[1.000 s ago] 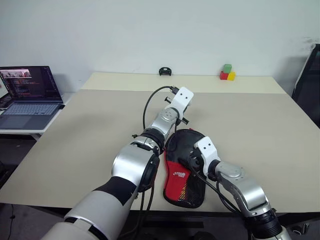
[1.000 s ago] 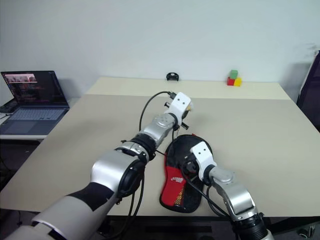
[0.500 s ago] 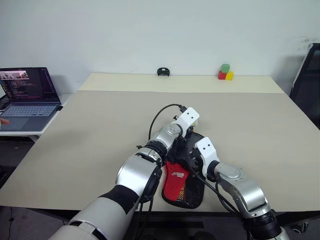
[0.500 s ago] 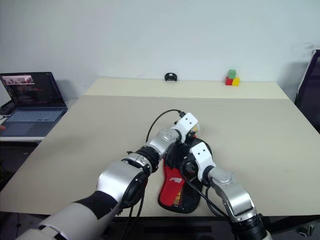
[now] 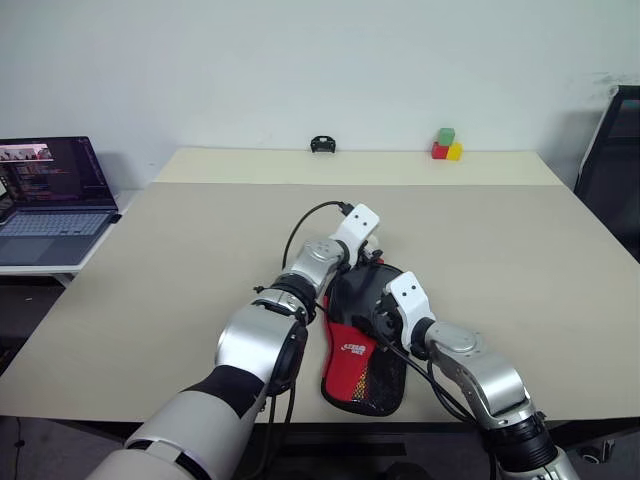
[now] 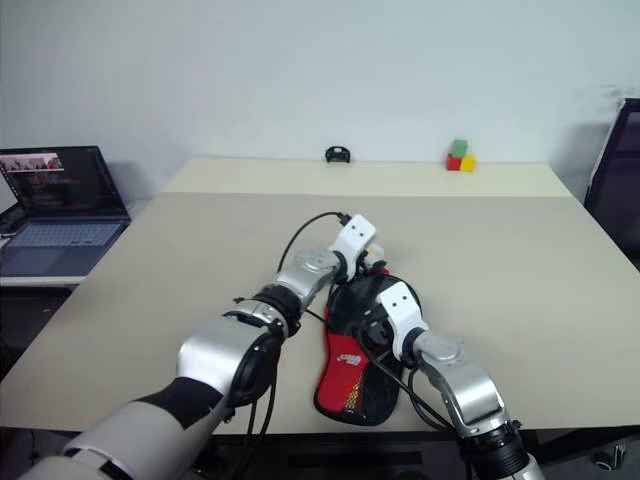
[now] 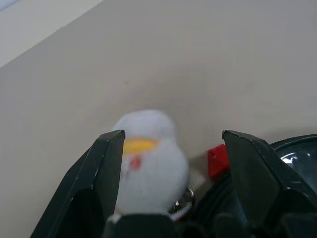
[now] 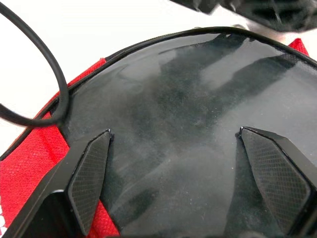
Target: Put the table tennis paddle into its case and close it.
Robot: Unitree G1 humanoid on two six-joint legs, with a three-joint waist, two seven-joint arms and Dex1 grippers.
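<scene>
Black fabric case (image 5: 365,335) lies near the table's (image 5: 180,260) front edge, w/ the paddle (image 8: 198,124) inside, its glossy face showing in the right wrist view. So insertion looks done imo. Left gripper (image 7: 171,163) stands apart around the white-yellow charm (image 7: 148,163), not pinching it. Right gripper (image 8: 188,183) spread wide over the paddle face, holding nothing. Whether the zip's fully shut I can't tell.

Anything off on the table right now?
Nothing spilled or damaged. The case lies flat at the near table edge; its white-yellow charm sits loose between the left hand's open fingers. Stray coloured blocks sit far back.
</scene>
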